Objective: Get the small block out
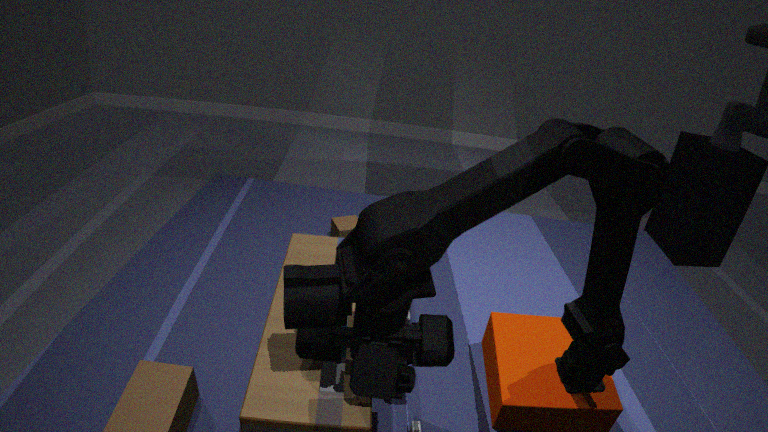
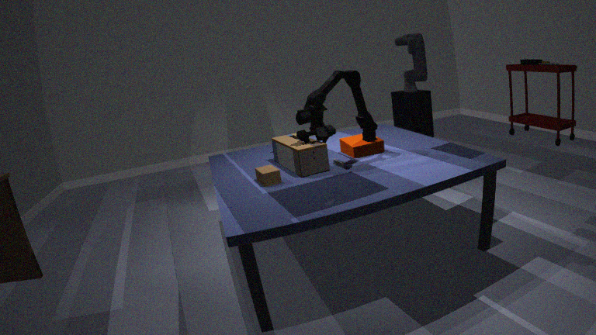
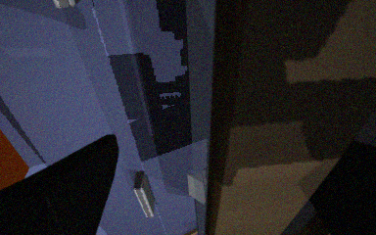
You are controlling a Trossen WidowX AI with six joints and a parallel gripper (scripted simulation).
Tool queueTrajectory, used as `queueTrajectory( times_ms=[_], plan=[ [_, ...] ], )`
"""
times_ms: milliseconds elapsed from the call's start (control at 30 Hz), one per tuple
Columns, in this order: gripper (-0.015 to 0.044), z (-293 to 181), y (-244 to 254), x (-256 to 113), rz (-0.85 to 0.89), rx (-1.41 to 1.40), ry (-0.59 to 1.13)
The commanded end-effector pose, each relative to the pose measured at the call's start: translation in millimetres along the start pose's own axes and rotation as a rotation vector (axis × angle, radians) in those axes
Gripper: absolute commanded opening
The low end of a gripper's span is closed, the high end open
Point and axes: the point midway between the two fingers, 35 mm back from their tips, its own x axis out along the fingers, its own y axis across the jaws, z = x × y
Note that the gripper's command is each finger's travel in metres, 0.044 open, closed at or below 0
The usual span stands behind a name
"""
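The box point(image 1: 283, 390) point(image 2: 285, 139) point(image 3: 259, 206) stands on the table, with a light wood top and dark, shadowed sides. My gripper point(image 1: 376, 356) point(image 2: 313, 138) point(image 3: 198, 136) is open and empty, reaching down low over the box top. In the wrist view one black finger is on the table side of the box's edge and the other is over the wood top. Whether the fingertips touch the box cannot be told. The arm covers much of the top in the top view. The small block and the shelf cannot be made out in any view.
An orange base block point(image 1: 532, 359) point(image 2: 362, 146) carries the arm beside the box. Wooden blocks point(image 1: 150, 393) point(image 2: 268, 175) point(image 1: 342, 224) stand near the box. A pale bar point(image 3: 143, 196) lies on the table before its front. A red cart point(image 2: 541, 67) stands beyond the table.
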Motion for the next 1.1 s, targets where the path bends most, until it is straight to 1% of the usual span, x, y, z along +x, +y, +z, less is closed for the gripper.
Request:
queueTrajectory(
  times_ms=[0,33,167,1067],
  plan=[
    [0.0400,2.8,0.4,6.3,0.002,0.004,-0.004],
    [0.0400,0.5,0.1,1.5,0.000,0.000,0.000],
    [0.0400,-1.8,0.0,2.5,0.000,0.000,0.000],
    [0.0400,-76.8,0.4,30.0,0.001,-0.001,0.007]
  ],
)
